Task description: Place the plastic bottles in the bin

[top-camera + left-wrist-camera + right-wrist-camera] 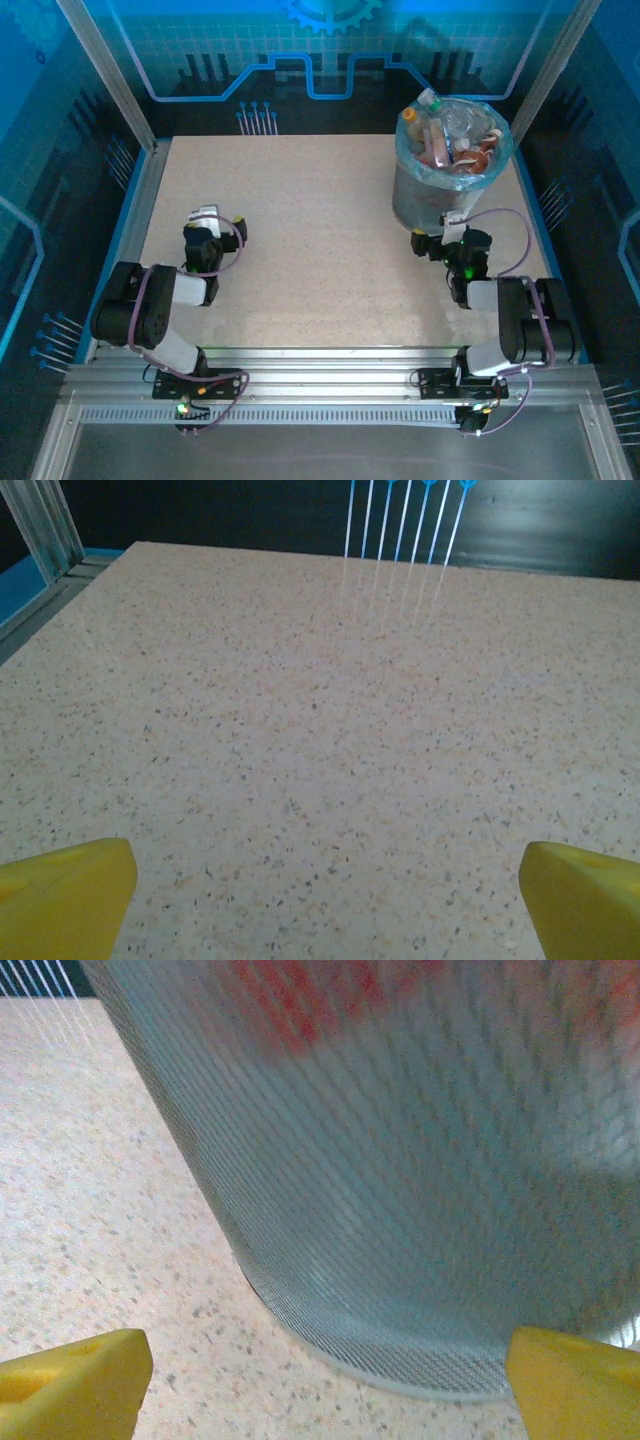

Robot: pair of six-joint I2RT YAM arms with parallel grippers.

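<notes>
The bin [440, 190], round grey mesh with a light-blue bag liner, stands at the far right of the table. Several plastic bottles [455, 135] with red, orange and white parts are heaped in it up to the rim. My right gripper [450, 238] sits low just in front of the bin's base, open and holding nothing. In the right wrist view the bin's mesh wall [400, 1160] rises close ahead of my right gripper [325, 1390], whose yellow fingers [70, 1385] stand wide apart. My left gripper [215, 225] rests open over bare table on the left, as its wrist view shows [325, 910].
The speckled beige table [300, 730] is framed by aluminium rails, with a post at the far left corner [40, 530]. Dark blue-lit panels [320, 60] close off the back and sides. Both arm bases sit on the near rail [320, 365].
</notes>
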